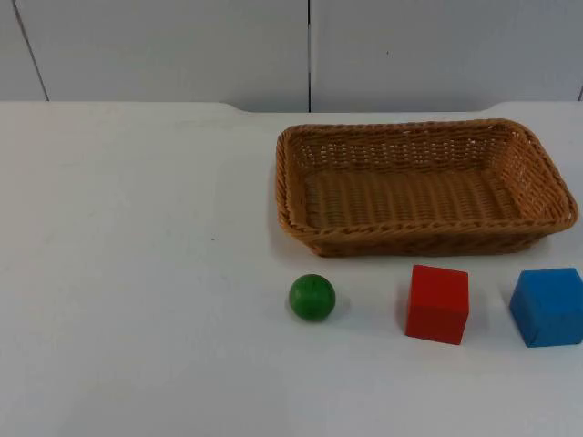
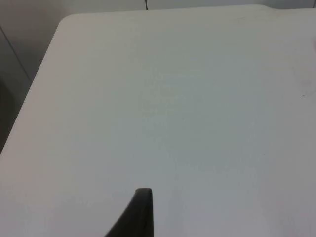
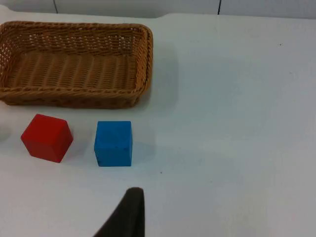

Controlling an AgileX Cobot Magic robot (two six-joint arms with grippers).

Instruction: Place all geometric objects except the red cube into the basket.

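Note:
A brown wicker basket (image 1: 419,238) stands at the back right of the white table with nothing in it; the right wrist view shows its rim (image 3: 143,59). In front of it lie a green ball (image 1: 312,298), a red cube (image 1: 437,304) and a blue cube (image 1: 547,307) in a row, well apart from each other. My right gripper (image 3: 129,212) hangs over the table a short way from the blue cube (image 3: 113,143), with the red cube (image 3: 47,138) beside it. My left gripper (image 2: 140,212) waits over bare table on the left side, far from the objects.
The grey partition wall (image 1: 182,45) closes off the back of the table. The table's left edge (image 2: 29,98) and rounded far corner lie close to the left gripper. White table top (image 1: 137,273) stretches left of the ball.

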